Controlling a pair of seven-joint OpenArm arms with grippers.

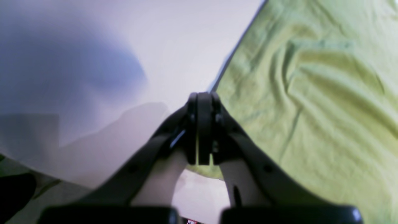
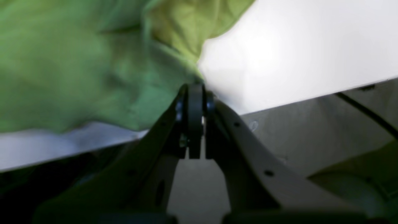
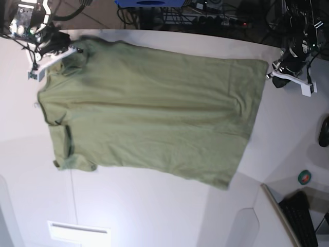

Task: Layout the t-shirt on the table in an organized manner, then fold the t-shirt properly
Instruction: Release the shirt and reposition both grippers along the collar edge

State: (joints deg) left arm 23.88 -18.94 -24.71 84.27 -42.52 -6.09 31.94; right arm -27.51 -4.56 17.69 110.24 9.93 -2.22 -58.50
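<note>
Olive t-shirt point(image 3: 154, 113) stretched flat across white bench point(image 3: 154, 216), left claw point(image 1: 203, 96) and right claw point(image 2: 195, 88) each pinching an opposite edge, presumably to tension out wrinkles.

both wrist views soft and blurred; bluish shadow on the table point(image 1: 93, 62); glare whitens it in the right wrist view; base view evenly bright.

t-shirt point(image 3: 154, 118): matt olive cotton cloth, wrinkled | table point(image 3: 154, 216): smooth white, faint sheen | gripper fingers point(image 1: 203, 124): matt black plastic
</note>
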